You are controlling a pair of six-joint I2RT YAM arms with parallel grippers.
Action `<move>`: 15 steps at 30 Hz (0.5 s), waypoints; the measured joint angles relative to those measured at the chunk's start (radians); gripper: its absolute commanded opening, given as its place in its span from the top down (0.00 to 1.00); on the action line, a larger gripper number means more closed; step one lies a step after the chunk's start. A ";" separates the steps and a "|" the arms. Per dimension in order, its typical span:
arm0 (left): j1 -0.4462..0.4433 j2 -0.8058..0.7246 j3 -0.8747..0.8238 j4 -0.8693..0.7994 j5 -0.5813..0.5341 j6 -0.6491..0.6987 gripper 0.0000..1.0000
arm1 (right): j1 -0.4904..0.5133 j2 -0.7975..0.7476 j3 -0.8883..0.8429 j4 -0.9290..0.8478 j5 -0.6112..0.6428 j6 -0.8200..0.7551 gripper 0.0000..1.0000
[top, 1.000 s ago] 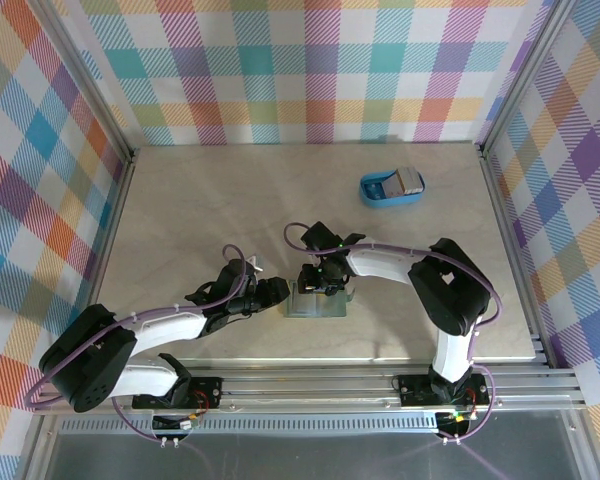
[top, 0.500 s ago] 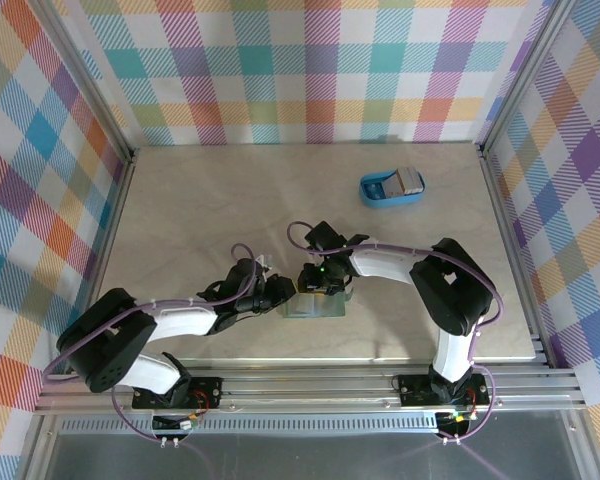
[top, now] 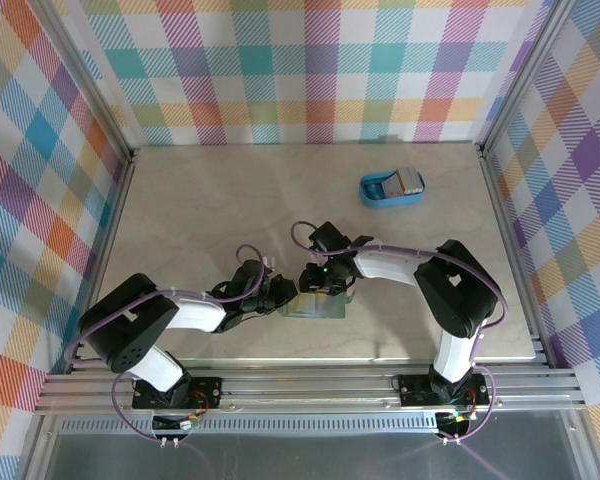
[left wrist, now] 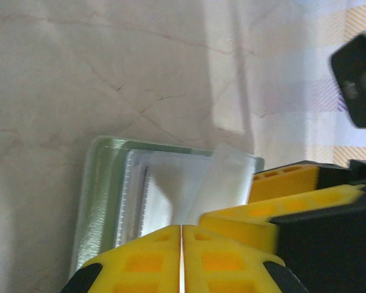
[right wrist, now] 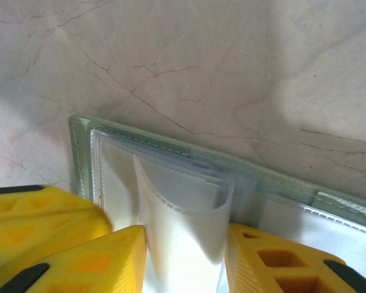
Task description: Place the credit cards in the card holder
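**Both hands meet at the card holder near the front of the table**

The sage-green card holder [top: 315,305] lies open and flat on the table [top: 210,210], a little ahead of the arm bases and between the two hands. Its clear plastic pockets face up. In the right wrist view one clear sleeve [right wrist: 183,201] stands up from the card holder [right wrist: 171,143] in a bowed curve.

The right hand [top: 327,287] comes down on the holder's far edge. Its yellow fingers [right wrist: 274,262] stand partly apart and press the bowed sleeve from both sides, gripping it. The right arm rises from its base, bends at the elbow and reaches left across the table, with the wrist tipped downward.

The left hand [top: 288,292] sits at the holder's left edge, clenched, its fingers [left wrist: 140,262] pressed together along one thin seam. I cannot tell whether anything thin is caught between them. The left arm lies low, folded at its elbow, its forearm running right.

Well apart, toward the far right, a blue tray [top: 375,190] holds the credit cards [top: 408,180].
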 measured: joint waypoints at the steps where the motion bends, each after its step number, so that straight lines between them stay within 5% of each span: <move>1: 0.000 0.010 0.000 0.002 0.000 0.000 0.91 | 0.000 -0.004 -0.004 0.007 -0.002 0.000 0.62; 15: 0.000 0.027 0.000 0.027 -0.042 -0.015 0.93 | -0.008 -0.068 -0.024 -0.044 0.056 -0.005 0.65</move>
